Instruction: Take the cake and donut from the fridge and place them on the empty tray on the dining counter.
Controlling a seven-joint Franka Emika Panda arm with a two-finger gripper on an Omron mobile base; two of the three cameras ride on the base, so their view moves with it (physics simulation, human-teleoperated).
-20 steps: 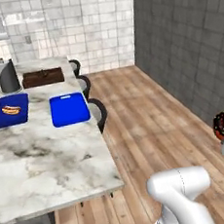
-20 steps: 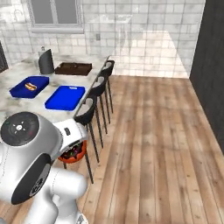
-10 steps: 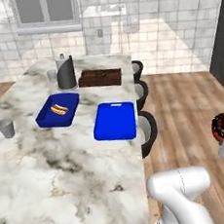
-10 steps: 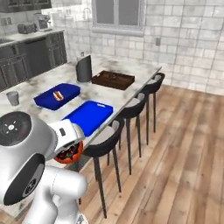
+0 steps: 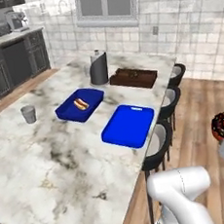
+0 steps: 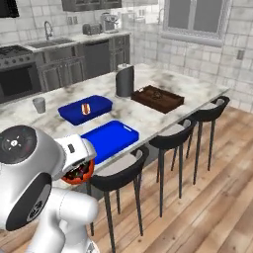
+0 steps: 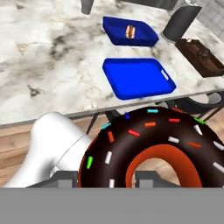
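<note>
I see the dining table [image 5: 50, 159], a big white marble slab with grey-brown veining, and I use it as my landmark. On it, near the long edge lined with black stools [image 6: 118, 170], lies the empty tray [image 5: 128, 125], flat and bright blue. Just beside that tray, further in from the stool edge, sits a deeper blue tray [image 5: 80, 105] with a hot dog [image 5: 81, 104] in it. Toward the window end of the table rests a dark brown wooden tray [image 5: 133, 77], with a dark grey cylinder [image 5: 98, 69] upright just beside it. A small grey cup [image 5: 28, 114] stands on the table, well apart from the trays on the side away from the stools.

My tool [image 7: 103, 177] hangs off the table, out beyond the stool edge over the wooden floor, its fingers closed on the donut [image 7: 153, 146] (chocolate glaze, coloured sprinkles, orange-red ring round the hole). The donut is off the table, well away from the empty tray.
</note>
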